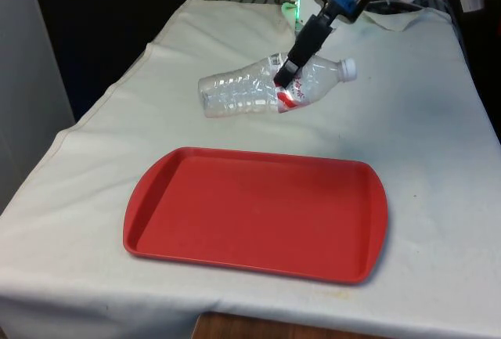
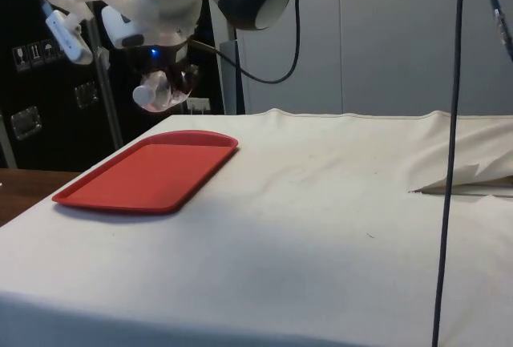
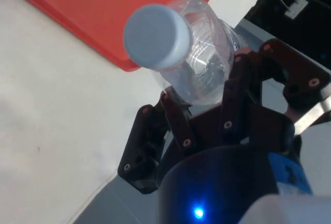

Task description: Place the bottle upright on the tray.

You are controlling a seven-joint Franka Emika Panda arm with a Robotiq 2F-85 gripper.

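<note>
A clear plastic bottle (image 1: 250,88) with a white cap (image 1: 347,68) and a red-and-white label hangs in the air, lying nearly level, above the red tray (image 1: 258,214). My gripper (image 1: 286,81) is shut on the bottle at its label, near the middle. In the side view the bottle's cap (image 2: 147,94) faces the camera, with the gripper (image 2: 168,82) above the tray's far end (image 2: 152,172). The wrist view shows the cap (image 3: 155,36) and the clear shoulder (image 3: 207,74) between the black fingers (image 3: 230,105).
The tray lies flat on the white cloth (image 1: 423,143) near the table's front edge. A dark cable (image 2: 449,155) hangs down at the side view's right, by a fold in the cloth (image 2: 473,179).
</note>
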